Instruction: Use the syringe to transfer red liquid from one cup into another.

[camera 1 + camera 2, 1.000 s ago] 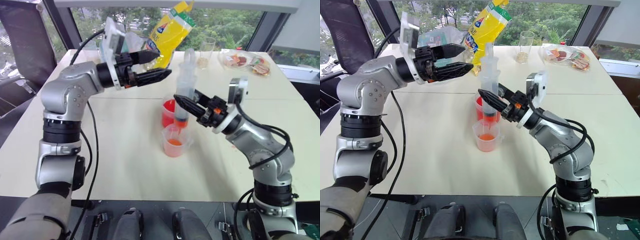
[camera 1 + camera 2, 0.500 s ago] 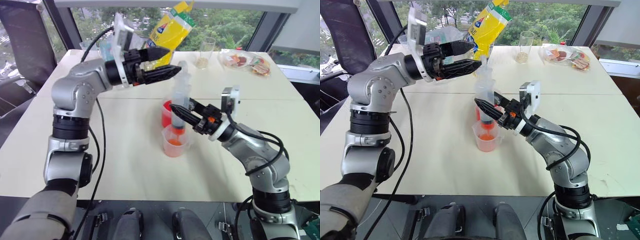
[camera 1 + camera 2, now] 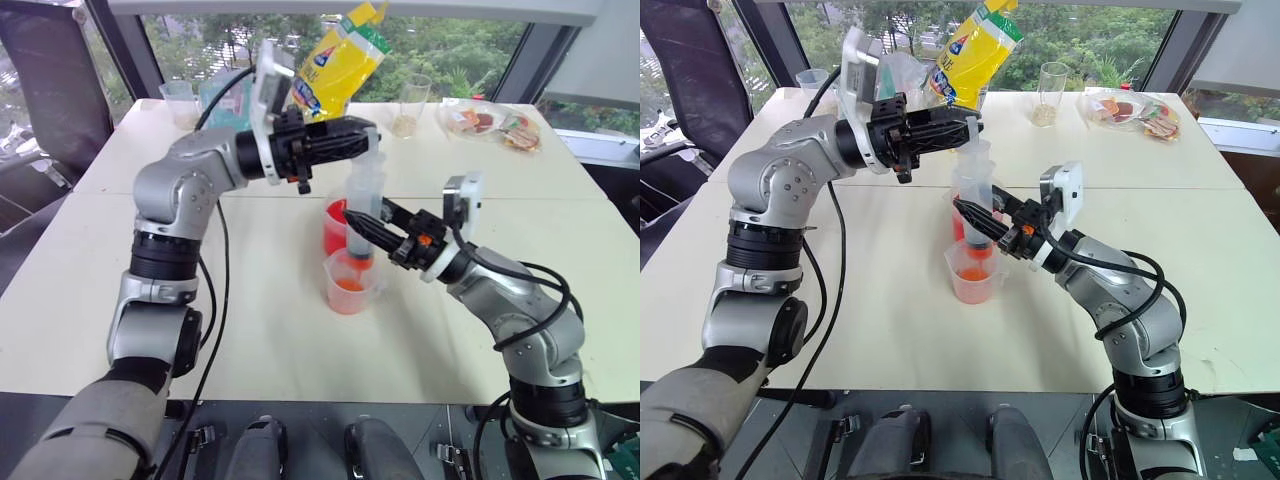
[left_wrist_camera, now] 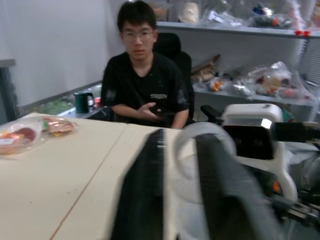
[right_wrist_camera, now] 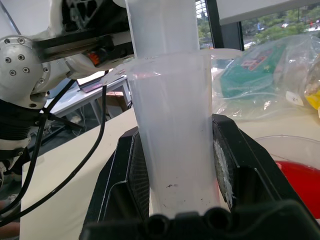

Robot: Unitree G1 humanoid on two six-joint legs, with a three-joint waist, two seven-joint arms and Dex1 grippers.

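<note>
The syringe (image 3: 362,195) stands upright over the smaller pinkish cup (image 3: 347,287), its orange-red tip down in that cup's mouth. My right gripper (image 3: 368,228) is shut on the clear barrel (image 5: 175,135), which sits between the pads (image 5: 226,167). My left gripper (image 3: 358,136) reaches in from the left and is shut on the pale plunger top (image 4: 192,150), with its black fingers (image 4: 145,200) on either side. The larger cup (image 3: 334,228) with red liquid (image 5: 296,181) stands just behind the smaller cup.
A yellow bag (image 3: 344,62), a glass with beige contents (image 3: 412,104), wrapped snacks (image 3: 492,122), a clear cup (image 3: 180,97) and a plastic bag (image 3: 895,72) stand along the table's far edge. A person (image 4: 145,90) sits at the table's side.
My left gripper has swung right from beside the syringe onto the plunger top, and its open fingers have shut on it. The right gripper still holds the barrel in place.
</note>
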